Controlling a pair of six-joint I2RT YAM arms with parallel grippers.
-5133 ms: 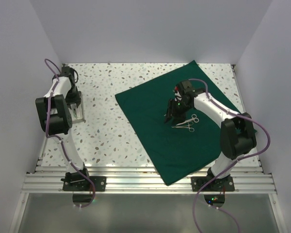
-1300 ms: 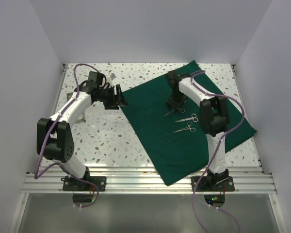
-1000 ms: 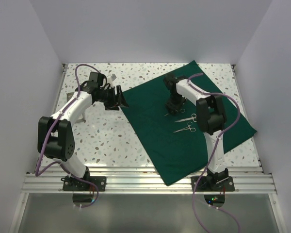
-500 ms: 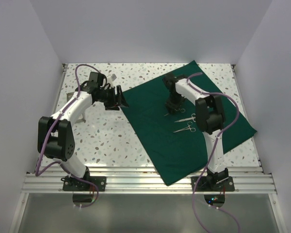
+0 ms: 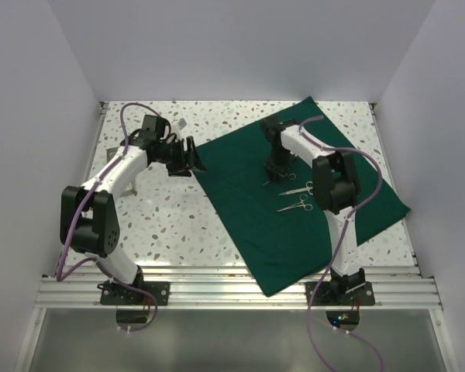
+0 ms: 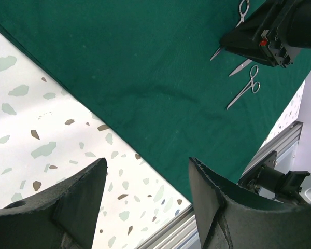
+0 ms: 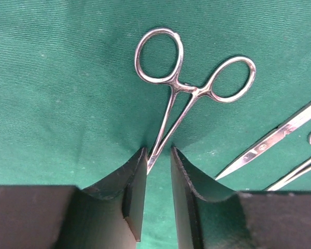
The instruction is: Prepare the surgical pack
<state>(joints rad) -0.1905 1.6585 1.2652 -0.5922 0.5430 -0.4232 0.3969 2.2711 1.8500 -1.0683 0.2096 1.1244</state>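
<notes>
Drape (image 5: 294, 225) of dark green woven cloth lies flat on the right half of the speckled surface (image 5: 163, 217). It is a square, turned so that one corner points to the near edge. Three silver instruments lie near its middle. The forceps (image 7: 184, 93) is thin polished steel with two ring handles and slim shanks that close to a fine tip. In the right wrist view its long axis is a little tilted, rings at the far end. The tip points in between the black right fingers (image 7: 135, 187). These stand narrowly apart and press small folds into the cloth. Whether they pinch the tip I cannot tell. The second instrument (image 5: 297, 188) and third instrument (image 5: 294, 205) lie just beside, nearly parallel, rings to the right. The left fingers (image 6: 78, 202) are wide apart with nothing between them, at the left corner of the drape.
</notes>
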